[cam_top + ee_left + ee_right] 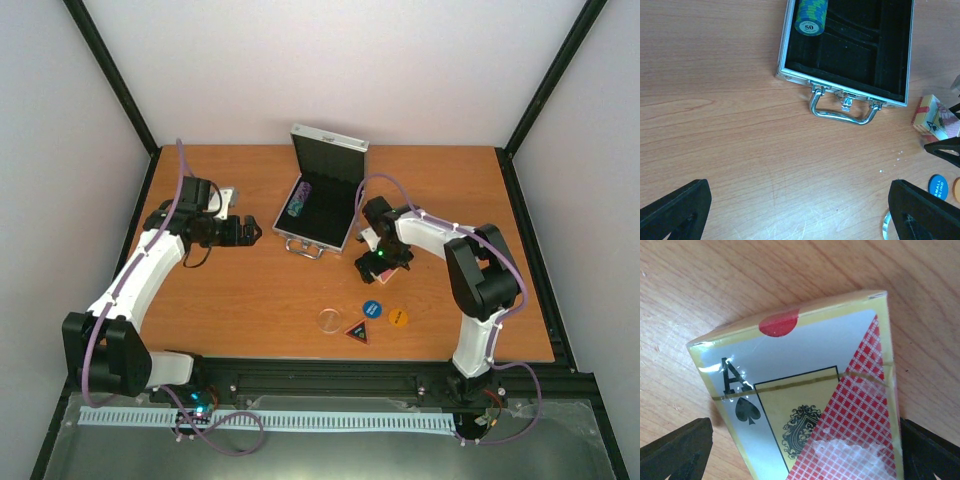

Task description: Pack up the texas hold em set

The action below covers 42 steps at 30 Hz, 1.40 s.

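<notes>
Card deck (805,390) sits between right pincer's (805,440) fingers, grip unclear; left pincer (800,192) wide, facing the case (847,45).

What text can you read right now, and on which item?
"50": on the chip stack in the case.
"SMALL BLIND": on the blue button.
"A" over a spade: on the card deck.
Too small to read: print on the orange button and triangular button.

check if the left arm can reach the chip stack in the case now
Probably yes. The case lies open, lid up, and the chip stack sits on the side nearest the left gripper, which is open and empty. Nothing stands between them; the right gripper is at the card deck.
</notes>
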Each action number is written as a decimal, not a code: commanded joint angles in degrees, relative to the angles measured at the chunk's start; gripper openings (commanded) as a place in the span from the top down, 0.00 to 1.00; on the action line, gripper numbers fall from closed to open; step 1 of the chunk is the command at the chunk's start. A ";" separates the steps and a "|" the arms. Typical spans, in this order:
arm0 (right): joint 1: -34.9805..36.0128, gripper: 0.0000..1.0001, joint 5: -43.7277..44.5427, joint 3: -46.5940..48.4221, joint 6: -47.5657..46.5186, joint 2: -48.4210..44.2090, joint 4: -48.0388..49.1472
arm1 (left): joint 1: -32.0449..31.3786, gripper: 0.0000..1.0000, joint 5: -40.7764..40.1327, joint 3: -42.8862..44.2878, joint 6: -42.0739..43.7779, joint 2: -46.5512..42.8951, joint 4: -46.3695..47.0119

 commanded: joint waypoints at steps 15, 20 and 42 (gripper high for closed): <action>1.08 0.55 -1.32 1.26 1.45 1.61 -1.14 | 0.28 0.00 -0.96 1.98 -0.64 -1.48 -1.43; 1.82 0.64 1.38 5.15 1.09 -0.31 -3.98 | 0.33 0.00 -0.90 1.86 -0.85 -1.64 -1.35; 8.04 0.68 15.89 43.35 -5.61 17.09 -9.12 | 0.33 0.00 -4.17 -2.11 -2.97 -6.91 0.56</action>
